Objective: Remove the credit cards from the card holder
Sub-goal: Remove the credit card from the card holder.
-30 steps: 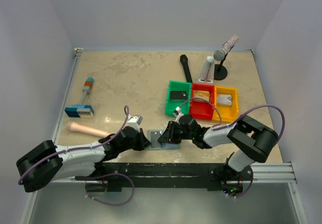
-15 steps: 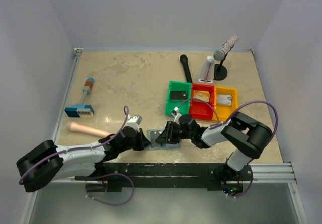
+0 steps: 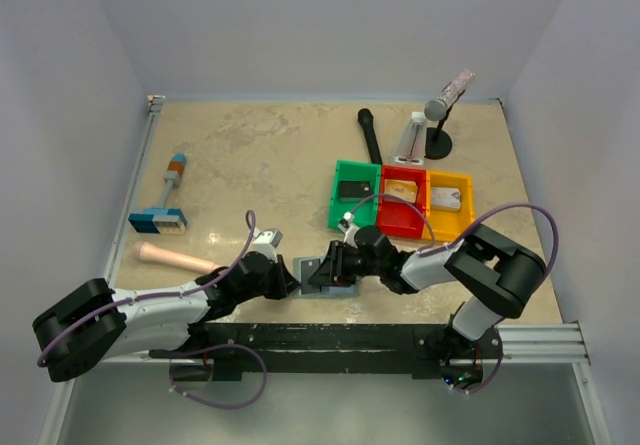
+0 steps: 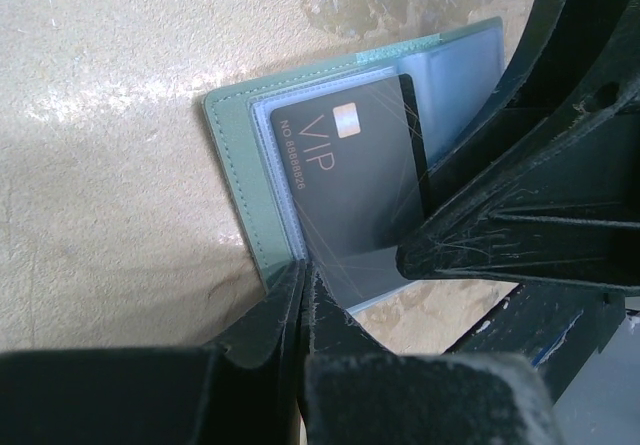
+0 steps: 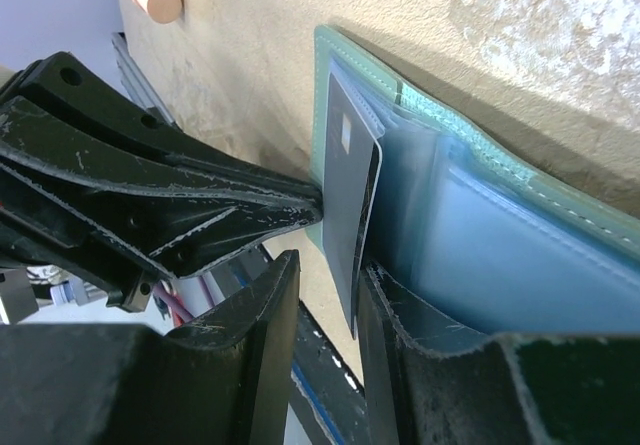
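The grey-blue card holder (image 3: 304, 267) lies open near the table's front edge, between both grippers. In the left wrist view its green panel (image 4: 235, 155) holds a dark card (image 4: 350, 185) marked VIP in a clear sleeve. My left gripper (image 4: 303, 280) is shut on the holder's near edge. My right gripper (image 5: 330, 265) is open, its jaws either side of the dark card's (image 5: 348, 195) free edge, which sticks out of the holder (image 5: 520, 255). In the top view the left gripper (image 3: 290, 277) and right gripper (image 3: 322, 267) nearly touch.
Green (image 3: 338, 205), red (image 3: 400, 227) and yellow (image 3: 466, 215) bins stand behind the holder, holding a dark, a tan-orange and a pale card. A blue-and-orange block tool (image 3: 165, 203) and a pink rod (image 3: 175, 258) lie left. A black stick (image 3: 370, 135) and a small stand (image 3: 437, 125) are at the back.
The right arm has shifted slightly left, bringing its gripper closer onto the holder. The left arm and the holder have hardly moved.
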Controlling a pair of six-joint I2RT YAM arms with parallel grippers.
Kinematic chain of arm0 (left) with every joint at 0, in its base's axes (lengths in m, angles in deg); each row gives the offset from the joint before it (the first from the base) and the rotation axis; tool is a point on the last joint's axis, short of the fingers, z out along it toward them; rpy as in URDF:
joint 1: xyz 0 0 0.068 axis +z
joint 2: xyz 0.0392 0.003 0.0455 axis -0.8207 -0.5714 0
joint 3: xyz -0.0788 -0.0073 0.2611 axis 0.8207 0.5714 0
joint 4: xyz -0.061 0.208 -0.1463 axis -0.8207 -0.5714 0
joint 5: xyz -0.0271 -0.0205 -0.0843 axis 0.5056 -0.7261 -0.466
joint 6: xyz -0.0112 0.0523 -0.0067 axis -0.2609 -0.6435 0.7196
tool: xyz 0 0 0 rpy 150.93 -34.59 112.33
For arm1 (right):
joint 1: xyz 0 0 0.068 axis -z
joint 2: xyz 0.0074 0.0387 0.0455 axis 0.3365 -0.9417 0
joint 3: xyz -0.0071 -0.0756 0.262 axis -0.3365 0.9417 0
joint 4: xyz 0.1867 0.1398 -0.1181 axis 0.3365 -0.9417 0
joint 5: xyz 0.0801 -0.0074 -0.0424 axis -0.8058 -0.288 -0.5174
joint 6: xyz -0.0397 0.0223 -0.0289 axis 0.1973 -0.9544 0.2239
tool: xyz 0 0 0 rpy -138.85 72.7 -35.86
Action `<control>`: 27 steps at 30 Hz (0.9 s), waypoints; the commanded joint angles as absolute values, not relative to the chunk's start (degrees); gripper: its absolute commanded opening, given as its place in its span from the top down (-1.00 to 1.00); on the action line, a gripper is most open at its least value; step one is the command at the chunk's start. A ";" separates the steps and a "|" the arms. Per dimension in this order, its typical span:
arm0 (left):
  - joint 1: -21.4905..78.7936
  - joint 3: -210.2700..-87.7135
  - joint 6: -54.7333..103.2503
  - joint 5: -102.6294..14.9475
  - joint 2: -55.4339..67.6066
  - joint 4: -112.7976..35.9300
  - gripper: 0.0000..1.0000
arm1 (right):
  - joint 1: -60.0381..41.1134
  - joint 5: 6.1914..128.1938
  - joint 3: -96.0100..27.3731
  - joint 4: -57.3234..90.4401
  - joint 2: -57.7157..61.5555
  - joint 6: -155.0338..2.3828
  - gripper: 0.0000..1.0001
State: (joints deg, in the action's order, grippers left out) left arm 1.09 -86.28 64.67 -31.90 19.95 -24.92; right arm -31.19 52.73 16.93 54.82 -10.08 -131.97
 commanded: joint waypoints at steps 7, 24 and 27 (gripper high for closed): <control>1.19 -84.12 65.06 -30.13 19.00 -27.71 1.00 | -31.49 51.89 16.88 53.98 -5.51 -129.98 0.33; 1.19 -83.94 65.06 -29.52 18.56 -27.97 1.00 | -30.08 52.60 19.25 51.96 -1.99 -129.10 0.35; 1.19 -83.94 64.97 -29.52 18.48 -27.97 1.00 | -29.91 52.68 19.60 51.78 -1.64 -129.01 0.34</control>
State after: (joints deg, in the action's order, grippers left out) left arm 1.09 -85.90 65.63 -31.66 19.95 -24.33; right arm -30.36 52.77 19.10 50.85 -3.21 -130.02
